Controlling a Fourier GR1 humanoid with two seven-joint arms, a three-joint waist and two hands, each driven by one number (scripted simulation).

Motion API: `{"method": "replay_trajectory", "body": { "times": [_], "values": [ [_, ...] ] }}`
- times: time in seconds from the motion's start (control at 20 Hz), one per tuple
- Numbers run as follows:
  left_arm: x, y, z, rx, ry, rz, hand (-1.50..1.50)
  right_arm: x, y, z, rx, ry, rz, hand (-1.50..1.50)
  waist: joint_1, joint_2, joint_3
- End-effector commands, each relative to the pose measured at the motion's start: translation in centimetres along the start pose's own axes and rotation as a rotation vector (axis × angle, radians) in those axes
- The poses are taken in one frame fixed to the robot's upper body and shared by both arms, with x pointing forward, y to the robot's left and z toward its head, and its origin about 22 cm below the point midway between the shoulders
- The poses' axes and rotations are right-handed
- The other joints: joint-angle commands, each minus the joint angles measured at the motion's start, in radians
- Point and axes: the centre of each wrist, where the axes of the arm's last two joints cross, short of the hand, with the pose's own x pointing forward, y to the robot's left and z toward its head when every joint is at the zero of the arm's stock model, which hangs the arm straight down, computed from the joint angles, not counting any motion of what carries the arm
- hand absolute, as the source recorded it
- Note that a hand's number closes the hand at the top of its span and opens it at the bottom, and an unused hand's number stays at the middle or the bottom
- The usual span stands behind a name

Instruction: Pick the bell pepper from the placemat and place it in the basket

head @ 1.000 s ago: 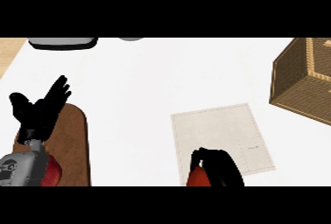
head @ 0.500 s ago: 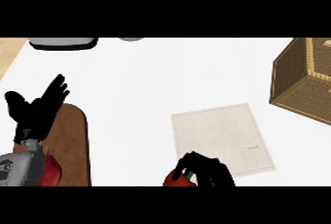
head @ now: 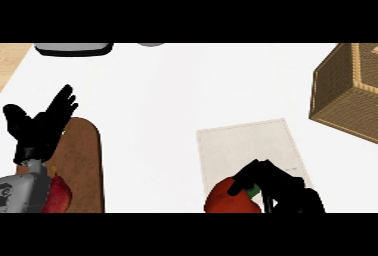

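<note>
A red bell pepper point(head: 227, 199) with a green stem shows at the lower edge of the head view, over the near left corner of the pale placemat point(head: 247, 147). My right hand point(head: 284, 190) is curled round its right side, thumb over the top. The woven basket point(head: 348, 90) stands at the right edge, well beyond the placemat. My left hand point(head: 40, 125) rests open at the left, fingers up.
A brown wooden board point(head: 80, 165) lies at the left under my left forearm, with a red item point(head: 57, 195) on it. A grey object point(head: 72, 48) and a small round one point(head: 151, 44) sit at the counter's far edge.
My right hand with the bell pepper has come further up into view, so more of the pepper shows. The left hand has stayed still.
</note>
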Motion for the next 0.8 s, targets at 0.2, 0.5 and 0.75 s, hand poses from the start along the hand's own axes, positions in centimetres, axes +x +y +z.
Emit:
{"method": "replay_trajectory", "body": {
  "times": [0.2,0.5,0.75],
  "values": [
    [0.8,-2.1,-0.3,-0.019,-0.005,0.013,0.0,3.3,-4.9,-5.1,-0.132,0.054,0.025,1.5,0.009,0.004,0.001],
    [0.5,0.1,1.4,-0.019,-0.017,-0.008,0.0,2.7,-6.9,-10.5,-0.263,0.078,0.03,1.5,0.013,0.002,0.001],
    [-0.5,-1.3,0.5,-0.007,-0.013,0.002,0.0,1.1,-9.9,-14.4,-0.33,0.17,0.181,1.5,0.008,0.003,0.001]
  ]
}}
